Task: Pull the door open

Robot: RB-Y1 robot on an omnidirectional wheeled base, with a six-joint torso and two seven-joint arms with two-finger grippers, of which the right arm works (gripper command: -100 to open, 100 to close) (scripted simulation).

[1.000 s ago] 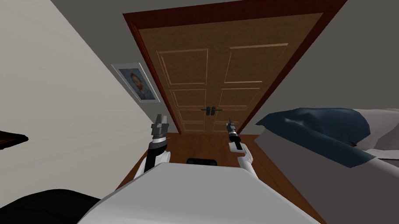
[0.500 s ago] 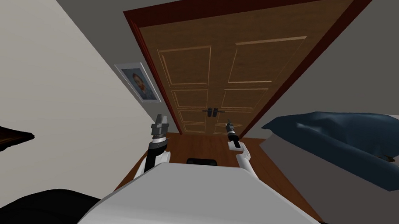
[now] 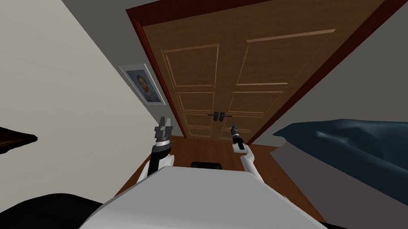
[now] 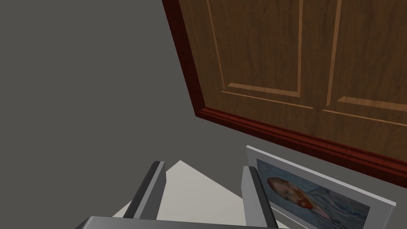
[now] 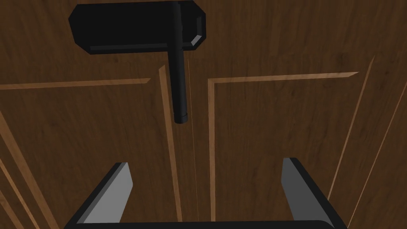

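Observation:
A brown panelled double door (image 3: 228,72) in a dark red frame stands ahead, shut. Two black lever handles (image 3: 218,116) sit side by side at its middle seam. My right gripper (image 3: 233,129) is raised in front of the right leaf, just below and right of the handles. In the right wrist view its fingers (image 5: 115,191) stand open, and the black lever (image 5: 178,79) with its plate lies ahead of them, untouched. My left gripper (image 3: 163,126) is held up near the left door frame, open, with nothing between its fingers (image 4: 151,191).
A framed portrait (image 3: 141,83) hangs on the grey wall left of the door. A light wall runs along my left. A bed with a dark blue cover (image 3: 367,145) stands close on my right. Brown wooden floor (image 3: 205,151) lies between me and the door.
I have moved closer to the door, which looks larger now. The bed has slid toward the right edge of the head view. My left arm holds the same pose; my right arm has shifted slightly inward.

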